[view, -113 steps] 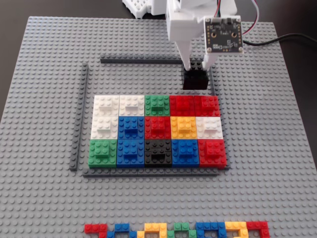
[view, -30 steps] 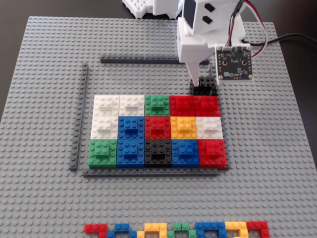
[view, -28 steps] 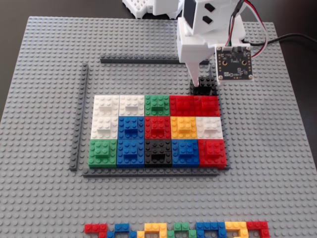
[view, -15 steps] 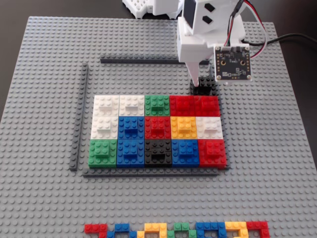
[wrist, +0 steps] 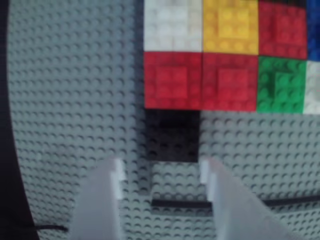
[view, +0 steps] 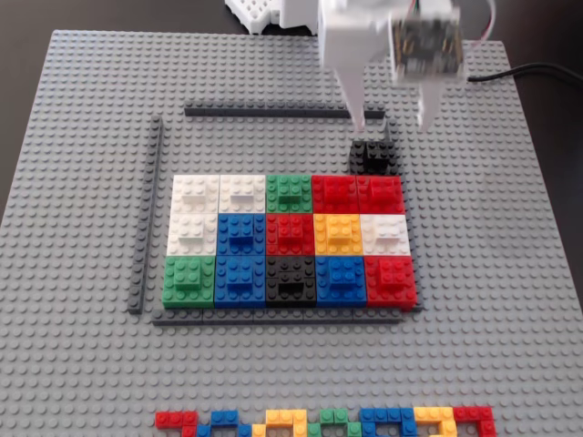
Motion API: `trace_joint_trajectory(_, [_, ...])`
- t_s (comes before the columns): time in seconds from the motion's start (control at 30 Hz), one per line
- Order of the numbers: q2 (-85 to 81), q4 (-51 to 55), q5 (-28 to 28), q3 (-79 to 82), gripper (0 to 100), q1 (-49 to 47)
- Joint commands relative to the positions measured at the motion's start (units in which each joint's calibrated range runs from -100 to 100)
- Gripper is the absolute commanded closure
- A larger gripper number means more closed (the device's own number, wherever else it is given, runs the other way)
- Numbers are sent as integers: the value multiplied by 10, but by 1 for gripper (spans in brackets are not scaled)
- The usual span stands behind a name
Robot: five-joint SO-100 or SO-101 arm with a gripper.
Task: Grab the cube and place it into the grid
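Observation:
The black cube (view: 373,157) stands alone inside the grid's (view: 155,218) dark-grey frame, at its top right corner in the fixed view, touching the red square below it. My gripper (view: 392,120) hangs above and just behind the cube, blurred, open, with nothing between its fingers. In the wrist view the cube (wrist: 172,135) lies ahead of the two white fingertips (wrist: 114,175), against the red squares, and my gripper (wrist: 160,172) stands apart from it. A dark frame bar (wrist: 180,204) runs between the fingers.
The big light-grey studded baseplate (view: 510,273) carries everything. A strip of small mixed-colour bricks (view: 323,421) lies along the front edge. A black cable (view: 537,68) trails at the back right, and a white part (view: 250,11) sits at the back edge.
My gripper has let go of the cube, opened and risen away toward the back. The cube stays put in the grid's top right corner.

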Motion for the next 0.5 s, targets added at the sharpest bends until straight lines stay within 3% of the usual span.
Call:
trace_joint_trajectory(0.0, [-143,5,15,11,100,5])
trace_joint_trajectory(0.47, [-449,-18,44,155,100,63])
